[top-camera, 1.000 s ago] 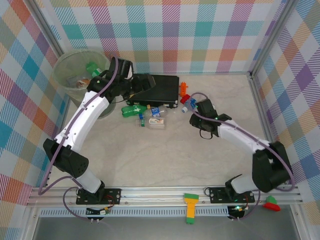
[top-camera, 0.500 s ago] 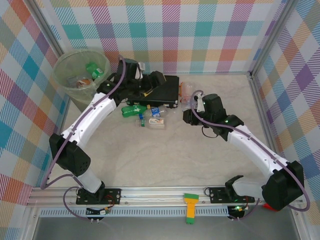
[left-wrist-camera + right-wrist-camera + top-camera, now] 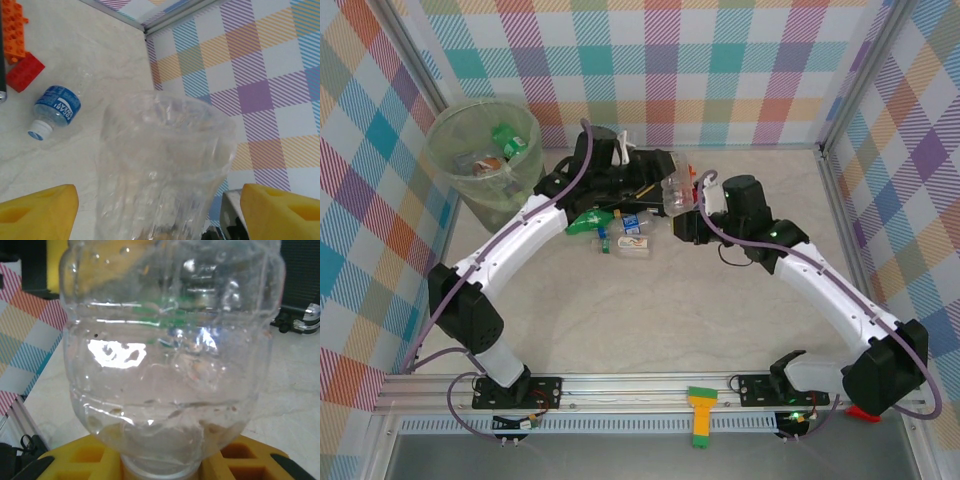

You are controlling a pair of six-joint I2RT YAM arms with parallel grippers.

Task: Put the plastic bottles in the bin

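Note:
My right gripper (image 3: 688,218) (image 3: 160,460) is shut on the neck of a clear plastic bottle (image 3: 678,192) (image 3: 170,355) and holds it up above the table. My left gripper (image 3: 658,186) (image 3: 160,212) is over the black case, open, its yellow fingers (image 3: 40,210) standing on either side of that bottle's base (image 3: 165,165) without touching it. On the table lie a green bottle (image 3: 588,222), a blue-labelled bottle (image 3: 630,221) (image 3: 56,107) and a pale one (image 3: 632,243). The pale-green bin (image 3: 448,128) stands at the back left with a green bottle (image 3: 507,140) and others inside.
A flat black case (image 3: 655,160) lies at the back centre, partly under the left arm. Red and orange toy pieces (image 3: 24,72) lie next to it. A yellow-green block (image 3: 702,412) and a red piece (image 3: 865,408) sit by the front rail. Plaid walls enclose the table.
The right gripper has lifted the clear bottle and carried it left. The left gripper swung rightward over the case to the bottle, its fingers narrowing around it.

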